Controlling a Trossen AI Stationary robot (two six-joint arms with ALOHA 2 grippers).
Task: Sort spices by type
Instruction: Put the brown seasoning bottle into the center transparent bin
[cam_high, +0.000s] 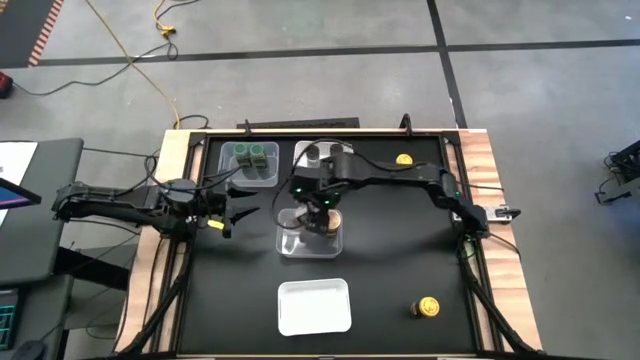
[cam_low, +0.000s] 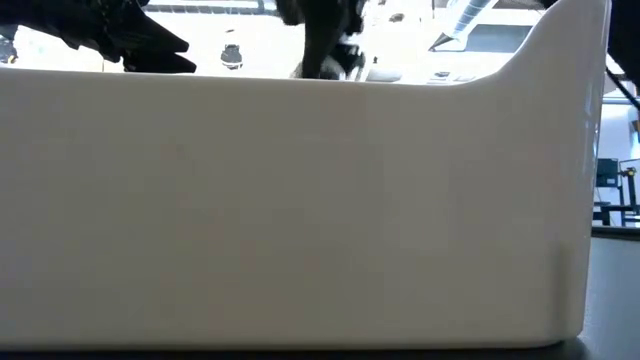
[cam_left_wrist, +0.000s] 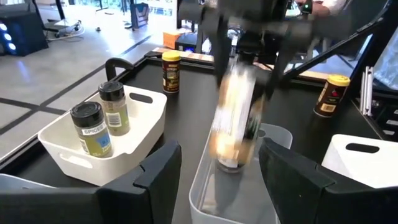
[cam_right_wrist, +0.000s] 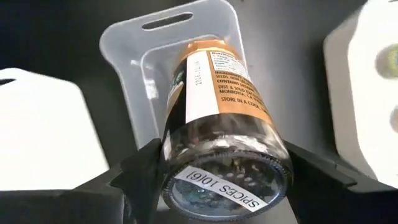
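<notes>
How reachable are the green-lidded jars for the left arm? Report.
Probably yes: the left gripper is open, the green-lidded jars stand close by in their tray, nothing between; the right gripper holds a jar farther off.

two dark jointed arms with black cables along the links. green lights on the wrist above the right gripper (cam_high: 320, 222), a yellow mark beside the left gripper (cam_high: 236, 213). broad, matte black, wedge-shaped fingers (cam_left_wrist: 163, 168).
</notes>
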